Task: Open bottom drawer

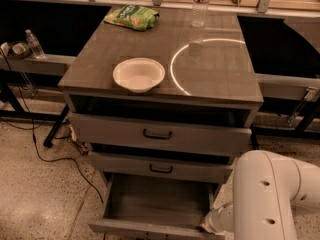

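Observation:
The grey wood-grain cabinet point(160, 69) has three drawers. The bottom drawer point(155, 204) is pulled well out, and its empty inside shows. Its front point(145, 230) lies at the lower edge of the view and its handle is out of view. My white arm point(265, 199) reaches in from the lower right. My gripper point(212, 224) is at the drawer's front right corner, mostly hidden behind the arm. The top drawer point(157, 134) and middle drawer point(160, 168) each show a black bar handle and stand slightly out.
A white bowl point(138, 74), a green chip bag point(132, 17) and a clear water bottle point(200, 4) sit on the cabinet top. A ring of light point(172, 69) reflects there. Black cables point(55, 154) run over the speckled floor at left. Another bottle point(34, 44) stands on the left rail.

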`<state>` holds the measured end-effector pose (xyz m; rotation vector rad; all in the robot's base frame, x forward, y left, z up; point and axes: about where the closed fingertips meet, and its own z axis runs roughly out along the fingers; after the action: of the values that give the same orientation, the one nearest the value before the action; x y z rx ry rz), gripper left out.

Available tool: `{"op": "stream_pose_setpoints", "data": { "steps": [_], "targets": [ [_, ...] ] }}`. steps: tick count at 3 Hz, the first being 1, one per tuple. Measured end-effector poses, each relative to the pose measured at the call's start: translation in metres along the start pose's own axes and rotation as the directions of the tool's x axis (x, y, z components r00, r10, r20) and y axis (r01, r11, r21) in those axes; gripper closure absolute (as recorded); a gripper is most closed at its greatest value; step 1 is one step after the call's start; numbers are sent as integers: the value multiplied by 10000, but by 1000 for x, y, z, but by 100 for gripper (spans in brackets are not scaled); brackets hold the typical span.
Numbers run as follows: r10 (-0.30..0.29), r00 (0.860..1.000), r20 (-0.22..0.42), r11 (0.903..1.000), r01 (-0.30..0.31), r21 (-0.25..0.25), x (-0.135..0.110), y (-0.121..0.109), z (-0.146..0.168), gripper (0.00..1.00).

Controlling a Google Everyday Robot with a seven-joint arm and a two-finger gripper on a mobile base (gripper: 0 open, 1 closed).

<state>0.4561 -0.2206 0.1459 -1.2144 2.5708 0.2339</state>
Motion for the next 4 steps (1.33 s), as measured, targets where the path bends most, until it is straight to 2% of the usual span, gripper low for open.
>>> {"op": "stream_pose_setpoints", "data": {
  "steps": [4],
  "targets": [
    [9, 10000, -10, 10000, -9, -4, -2, 0, 1, 100]
  ]
}}
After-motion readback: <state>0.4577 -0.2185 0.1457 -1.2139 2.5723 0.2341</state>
